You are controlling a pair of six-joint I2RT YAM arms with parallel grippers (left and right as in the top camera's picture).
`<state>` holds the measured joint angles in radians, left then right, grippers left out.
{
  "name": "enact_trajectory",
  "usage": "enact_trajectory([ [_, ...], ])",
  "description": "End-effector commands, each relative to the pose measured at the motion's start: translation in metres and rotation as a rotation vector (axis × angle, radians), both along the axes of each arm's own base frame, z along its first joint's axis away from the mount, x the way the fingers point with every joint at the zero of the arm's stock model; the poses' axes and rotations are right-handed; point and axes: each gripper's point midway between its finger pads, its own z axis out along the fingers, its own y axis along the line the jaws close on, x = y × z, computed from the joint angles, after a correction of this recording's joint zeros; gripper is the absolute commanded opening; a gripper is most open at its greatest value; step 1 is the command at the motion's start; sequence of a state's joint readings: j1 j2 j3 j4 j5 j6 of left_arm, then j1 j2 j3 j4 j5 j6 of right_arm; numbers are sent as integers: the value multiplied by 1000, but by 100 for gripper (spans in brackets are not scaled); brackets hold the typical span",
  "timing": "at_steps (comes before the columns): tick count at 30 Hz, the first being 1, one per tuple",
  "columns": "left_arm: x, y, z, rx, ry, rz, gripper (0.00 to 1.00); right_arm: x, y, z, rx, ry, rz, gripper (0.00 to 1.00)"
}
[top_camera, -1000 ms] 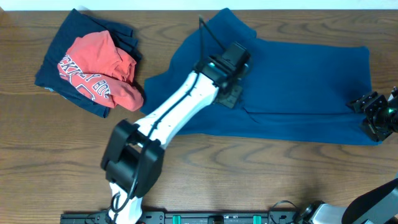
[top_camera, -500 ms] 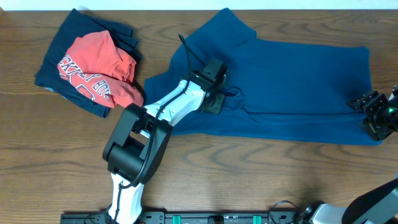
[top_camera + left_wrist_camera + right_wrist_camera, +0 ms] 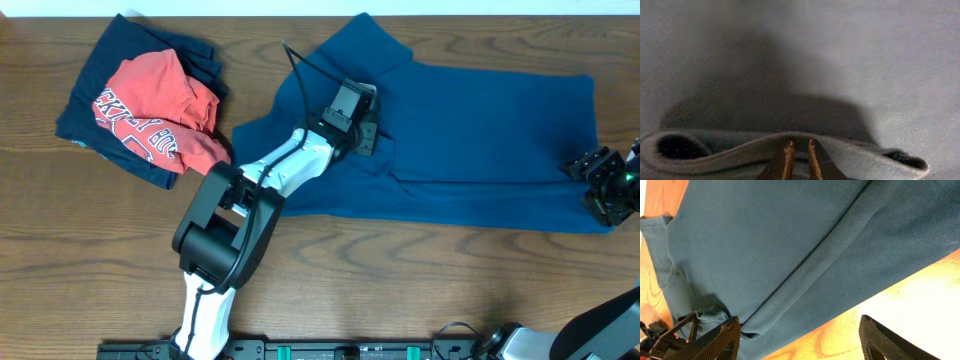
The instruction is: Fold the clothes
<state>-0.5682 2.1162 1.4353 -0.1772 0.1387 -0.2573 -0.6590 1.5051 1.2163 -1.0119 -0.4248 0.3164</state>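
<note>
The large blue T-shirt [image 3: 480, 130] lies spread flat across the middle and right of the table. My left gripper [image 3: 366, 132] is over its left part and is slightly open at a raised fold of the shirt's cloth, as the left wrist view [image 3: 799, 148] shows. My right gripper [image 3: 588, 186] is open and empty at the shirt's right hem. In the right wrist view its fingers [image 3: 800, 340] stand wide apart over the shirt's edge [image 3: 790, 240] and bare wood. The red tee with white lettering [image 3: 150, 110] lies crumpled on the navy garment [image 3: 100, 70] at the far left.
The wooden table [image 3: 420, 270] shows bare along the front edge and between the two piles. The left arm's white links [image 3: 270, 175] stretch diagonally over the shirt's left sleeve area. A black rail runs along the near edge [image 3: 350, 350].
My left gripper moved down and back toward the left over the shirt, then right again. The right arm and the red and navy pile have not moved.
</note>
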Motion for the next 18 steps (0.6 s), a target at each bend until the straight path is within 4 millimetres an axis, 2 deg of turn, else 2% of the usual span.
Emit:
enact_trajectory([
  [1, 14, 6, 37, -24, -6, 21, 17, 2, -2, 3, -27, -5, 15, 74],
  [5, -1, 37, 75, 56, 35, -11, 47, -1, -10, 1, -71, 19, 0, 75],
  [6, -7, 47, 85, 66, 44, -7, 51, -1, -13, 0, -83, 22, -3, 75],
  [8, -17, 65, 104, 76, 62, 14, 51, 1, -16, 1, -97, 17, -6, 75],
  [11, -32, 90, 122, 95, 95, 40, 56, 4, -19, 2, -110, 2, -8, 75],
  [13, -42, 103, 119, 118, 146, 58, 57, 7, -23, 1, -126, -4, -11, 74],
  [15, -52, 112, 108, 144, 205, 64, 56, 9, -30, -1, -154, 1, -21, 70],
  [18, -69, 118, 77, 185, 292, 60, 42, 7, -46, -11, -194, 53, -93, 54],
])
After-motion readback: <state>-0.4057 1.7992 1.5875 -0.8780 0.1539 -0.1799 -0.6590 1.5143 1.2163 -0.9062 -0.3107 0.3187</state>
